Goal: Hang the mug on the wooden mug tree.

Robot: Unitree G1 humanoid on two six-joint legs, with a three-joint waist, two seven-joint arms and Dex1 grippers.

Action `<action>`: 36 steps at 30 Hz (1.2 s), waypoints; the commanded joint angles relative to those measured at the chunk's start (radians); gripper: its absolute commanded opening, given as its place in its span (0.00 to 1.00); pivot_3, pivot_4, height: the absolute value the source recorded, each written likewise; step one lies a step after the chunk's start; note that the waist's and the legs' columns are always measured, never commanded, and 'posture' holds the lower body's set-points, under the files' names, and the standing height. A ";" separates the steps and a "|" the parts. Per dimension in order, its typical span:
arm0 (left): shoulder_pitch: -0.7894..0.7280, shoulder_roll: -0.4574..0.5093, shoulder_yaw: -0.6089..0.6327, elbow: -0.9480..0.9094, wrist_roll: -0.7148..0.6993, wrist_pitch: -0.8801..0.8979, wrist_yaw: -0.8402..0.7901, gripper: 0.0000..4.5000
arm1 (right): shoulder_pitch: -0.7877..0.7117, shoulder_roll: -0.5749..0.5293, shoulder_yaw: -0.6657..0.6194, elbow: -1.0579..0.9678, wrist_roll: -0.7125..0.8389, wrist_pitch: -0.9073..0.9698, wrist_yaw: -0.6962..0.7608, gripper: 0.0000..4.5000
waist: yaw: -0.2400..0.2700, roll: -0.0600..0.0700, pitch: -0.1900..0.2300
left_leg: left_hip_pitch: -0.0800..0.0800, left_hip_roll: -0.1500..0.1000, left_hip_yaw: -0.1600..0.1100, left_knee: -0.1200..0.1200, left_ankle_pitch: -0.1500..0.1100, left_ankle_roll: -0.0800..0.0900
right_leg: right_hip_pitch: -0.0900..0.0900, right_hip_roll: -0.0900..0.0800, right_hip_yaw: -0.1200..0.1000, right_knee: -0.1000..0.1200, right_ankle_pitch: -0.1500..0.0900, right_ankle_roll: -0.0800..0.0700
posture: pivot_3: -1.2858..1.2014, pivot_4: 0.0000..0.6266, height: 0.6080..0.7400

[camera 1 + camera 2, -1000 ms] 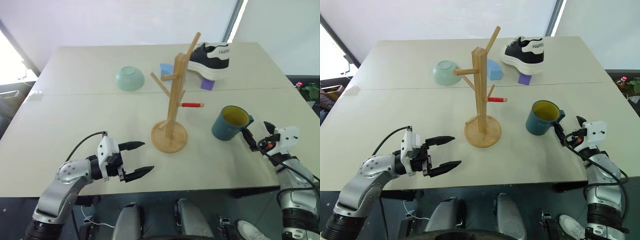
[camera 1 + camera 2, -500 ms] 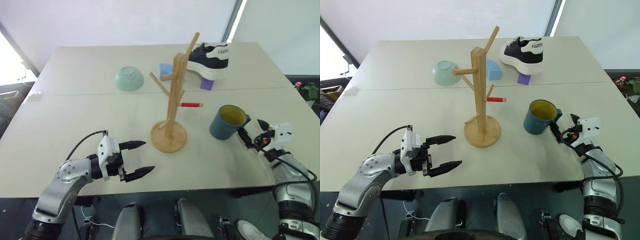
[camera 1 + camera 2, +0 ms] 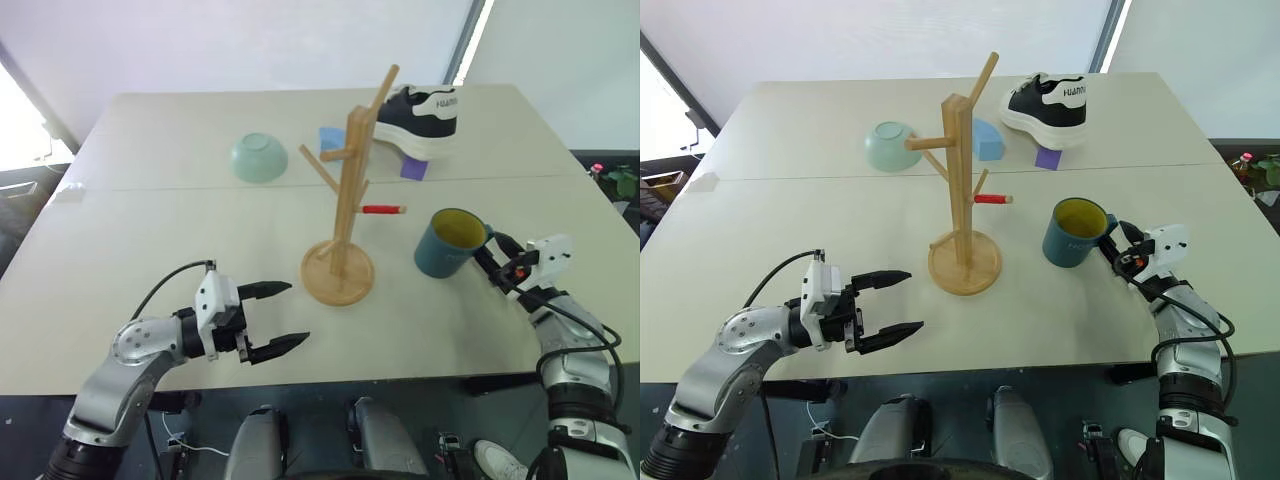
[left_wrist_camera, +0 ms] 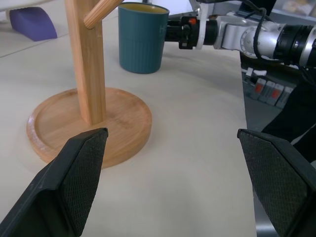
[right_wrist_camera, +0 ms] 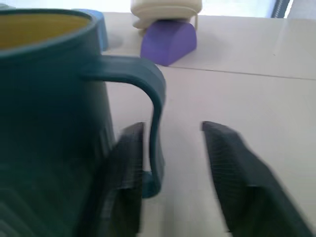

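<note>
On the beige table [image 3: 150, 240], right of the light-wood mug tree [image 3: 345, 200], stands the dark teal mug [image 3: 448, 243]. Right gripper [image 5: 168, 173] straddles its loop handle, fingers apart; left gripper [image 3: 282, 317] open. Black-white sneaker [image 3: 420, 120] lettering partly readable.

You have a pale counter [image 3: 180, 230] carrying the wooden mug tree [image 3: 345, 200] at centre, the mug [image 3: 448, 243] to its right, a red-wrapped peg of the tree between them, and behind, a green bowl [image 3: 260, 158], shoe [image 3: 425, 118], blue block [image 3: 330, 137] and purple block [image 3: 414, 168].
</note>
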 commanded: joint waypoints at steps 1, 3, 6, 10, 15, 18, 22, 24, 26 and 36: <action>0.007 0.006 0.002 -0.038 -0.003 -0.012 0.003 1.00 | 0.003 0.000 -0.001 -0.045 0.032 0.007 0.022 0.03 | 0.001 0.000 0.000 | 0.000 0.000 0.000 0.000 0.000 0.000 | 0.000 0.000 0.000 0.000 0.000 0.000 | 0.52 0.24 1.00; 0.007 0.006 0.002 -0.036 -0.002 -0.014 0.003 1.00 | 0.011 0.003 0.000 -0.064 0.037 0.013 0.022 0.01 | 0.001 0.000 0.000 | 0.000 0.000 0.000 0.000 0.000 0.000 | 0.000 0.000 0.000 0.000 0.000 0.000 | 0.52 0.24 1.00; 0.010 0.006 0.005 -0.029 0.000 -0.019 0.002 1.00 | 0.052 -0.005 0.010 -0.137 0.022 0.024 0.005 0.01 | 0.002 0.000 0.000 | 0.000 0.000 0.000 0.000 0.000 0.000 | 0.000 0.000 0.000 0.000 0.000 0.000 | 0.52 0.24 1.00; 0.008 0.008 0.011 -0.019 0.004 -0.027 0.002 1.00 | 0.156 -0.056 0.054 -0.341 -0.061 0.017 0.001 0.01 | 0.002 0.001 0.000 | 0.000 0.000 -0.001 0.000 0.000 0.000 | 0.000 0.000 0.000 0.000 0.000 0.000 | 0.52 0.24 1.00; -0.013 0.014 0.016 0.005 0.002 -0.032 -0.011 1.00 | 0.306 -0.176 0.115 -0.715 -0.173 0.046 0.017 0.01 | 0.002 0.001 -0.001 | 0.000 0.000 -0.001 0.000 0.000 0.000 | 0.001 0.000 0.000 0.000 0.000 0.000 | 0.52 0.24 1.00; -0.037 0.014 0.006 0.028 0.000 -0.034 -0.028 1.00 | 0.325 -0.208 0.113 -0.805 -0.193 0.080 0.010 0.01 | 0.001 0.001 -0.001 | 0.001 0.000 -0.001 0.003 0.000 0.000 | 0.001 0.002 -0.001 0.002 0.000 0.000 | 0.52 0.24 1.00; -0.071 0.014 -0.001 0.056 -0.003 -0.034 -0.052 1.00 | 0.319 -0.253 0.112 -0.862 -0.217 0.101 0.018 0.01 | 0.003 0.001 -0.001 | 0.000 0.000 -0.002 0.008 0.000 0.000 | 0.002 0.001 -0.001 0.004 0.000 0.000 | 0.52 0.24 1.00; -0.094 0.017 0.004 0.073 -0.009 -0.032 -0.065 1.00 | 0.286 -0.271 0.107 -0.893 -0.202 0.136 0.018 0.01 | 0.003 0.000 -0.001 | 0.000 0.000 -0.002 0.010 0.000 0.000 | 0.002 0.001 -0.001 0.005 0.000 -0.001 | 0.52 0.24 1.00; -0.118 0.019 0.015 0.085 -0.021 -0.024 -0.076 1.00 | 0.242 -0.293 0.104 -0.918 -0.186 0.175 0.023 0.01 | 0.003 0.000 -0.001 | 0.000 0.000 -0.002 0.011 0.000 0.000 | 0.002 0.001 -0.001 0.006 0.000 -0.001 | 0.52 0.24 1.00; -0.195 0.058 0.093 0.071 -0.130 0.066 -0.088 1.00 | 0.042 -0.391 0.141 -0.959 -0.145 0.291 0.088 0.01 | 0.002 -0.001 0.000 | -0.001 0.000 -0.002 0.011 0.000 0.000 | 0.001 0.001 -0.001 0.008 -0.001 -0.001 | 0.52 0.24 1.00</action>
